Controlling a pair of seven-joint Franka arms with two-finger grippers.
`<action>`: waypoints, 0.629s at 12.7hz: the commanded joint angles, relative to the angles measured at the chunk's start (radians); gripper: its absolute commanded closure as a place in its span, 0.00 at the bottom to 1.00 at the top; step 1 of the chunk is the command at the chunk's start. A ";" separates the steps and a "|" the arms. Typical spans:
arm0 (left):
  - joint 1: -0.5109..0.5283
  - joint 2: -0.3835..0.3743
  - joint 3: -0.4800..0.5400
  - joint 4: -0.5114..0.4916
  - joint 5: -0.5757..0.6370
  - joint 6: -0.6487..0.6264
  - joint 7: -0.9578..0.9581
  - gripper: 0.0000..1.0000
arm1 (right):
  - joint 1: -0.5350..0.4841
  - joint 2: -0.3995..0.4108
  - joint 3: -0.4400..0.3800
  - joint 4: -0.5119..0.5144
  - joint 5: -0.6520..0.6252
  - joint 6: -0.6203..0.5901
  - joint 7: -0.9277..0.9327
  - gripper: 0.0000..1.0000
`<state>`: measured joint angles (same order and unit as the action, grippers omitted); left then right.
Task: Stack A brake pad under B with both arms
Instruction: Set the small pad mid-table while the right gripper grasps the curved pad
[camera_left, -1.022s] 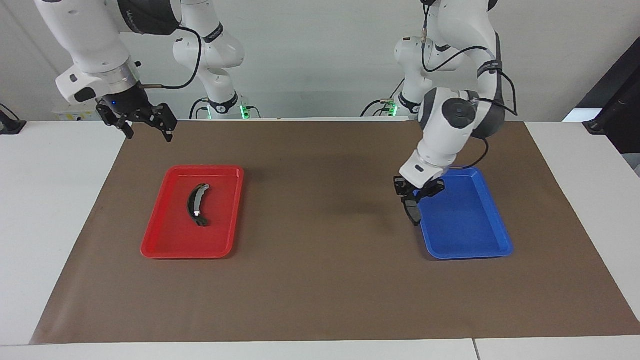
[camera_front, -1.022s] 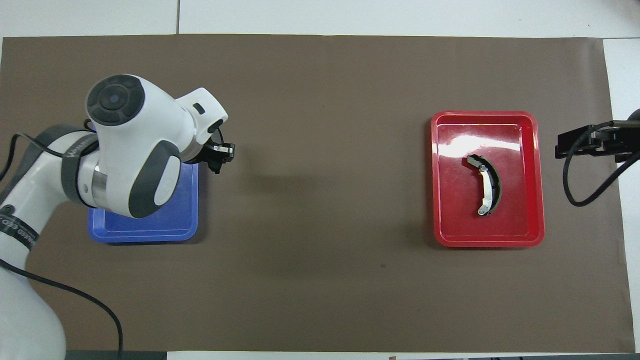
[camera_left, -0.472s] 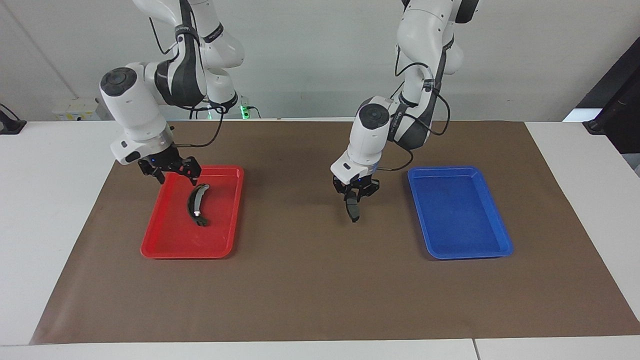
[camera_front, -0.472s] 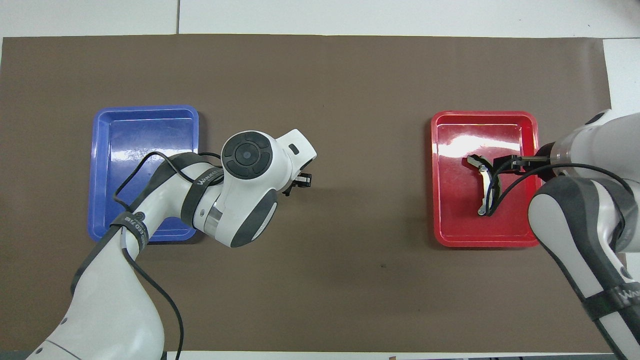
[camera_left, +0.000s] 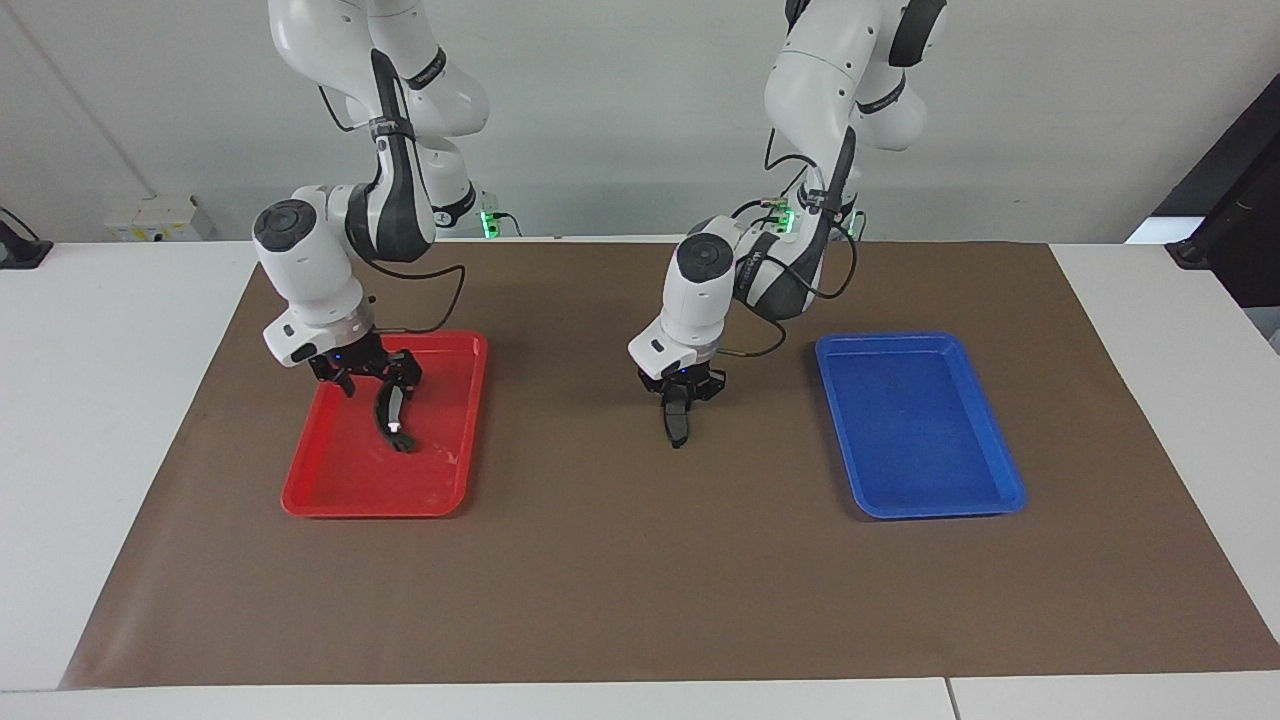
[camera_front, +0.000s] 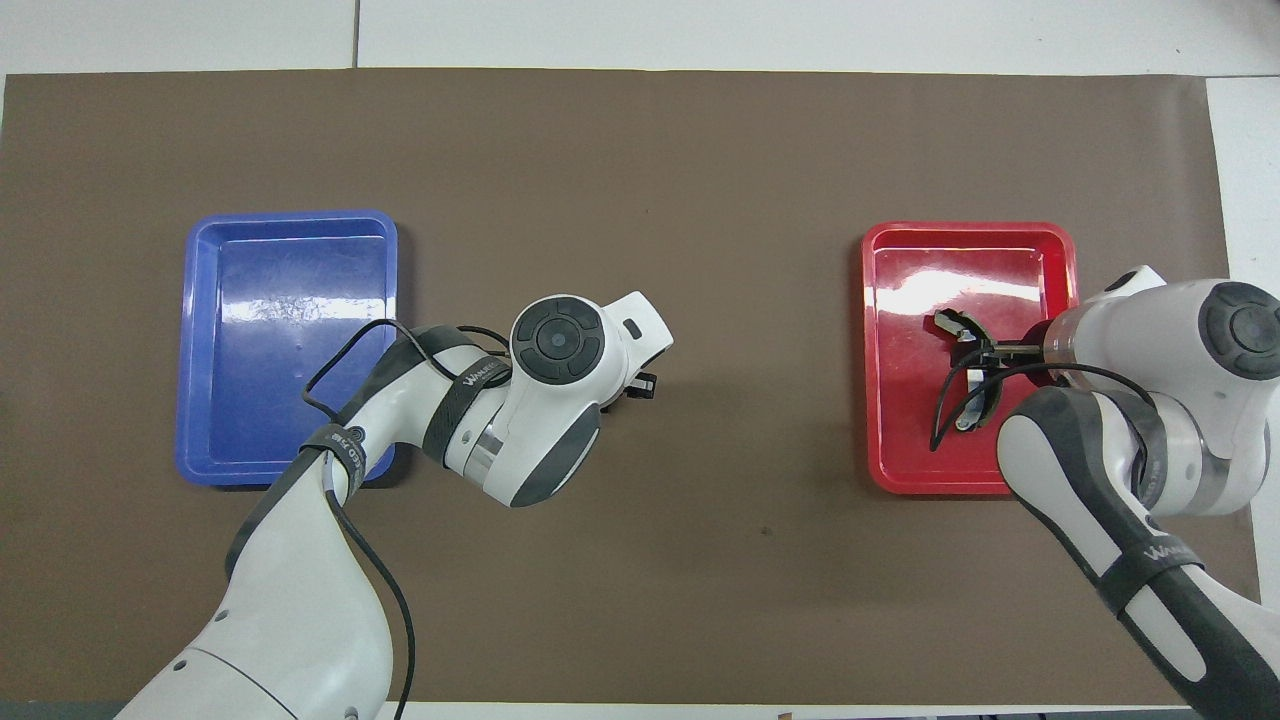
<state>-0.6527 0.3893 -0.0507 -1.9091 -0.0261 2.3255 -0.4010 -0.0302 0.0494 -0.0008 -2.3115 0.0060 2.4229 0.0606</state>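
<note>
My left gripper is shut on the A brake pad, a short dark grey pad. It hangs on edge, low over the brown mat, between the two trays. In the overhead view the left wrist hides the pad and only the left gripper's tip shows. B, a long dark crescent with a silvery strip, lies in the red tray. My right gripper is open and low over B's middle, a finger on each side. It also shows in the overhead view, over B.
A blue tray with nothing in it lies toward the left arm's end of the table; it also shows in the overhead view. The red tray lies toward the right arm's end. The green-lit bases of my two arms stand at the robots' edge.
My left gripper carried the pad from the blue tray's edge to over the mat's middle and lowered it. My right gripper came straight down to B in the red tray.
</note>
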 joint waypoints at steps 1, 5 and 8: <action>-0.024 -0.007 0.017 -0.007 -0.008 0.000 0.002 0.01 | -0.013 0.027 0.005 -0.025 0.019 0.064 -0.047 0.00; 0.063 -0.102 0.023 -0.001 -0.008 -0.133 0.017 0.00 | -0.016 0.050 0.005 -0.022 0.019 0.045 -0.091 0.00; 0.166 -0.206 0.029 0.005 -0.003 -0.332 0.042 0.00 | -0.016 0.043 0.004 -0.019 0.019 0.013 -0.107 0.04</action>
<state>-0.5264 0.2609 -0.0240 -1.8822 -0.0261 2.0899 -0.3768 -0.0328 0.1057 -0.0014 -2.3274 0.0067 2.4522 -0.0058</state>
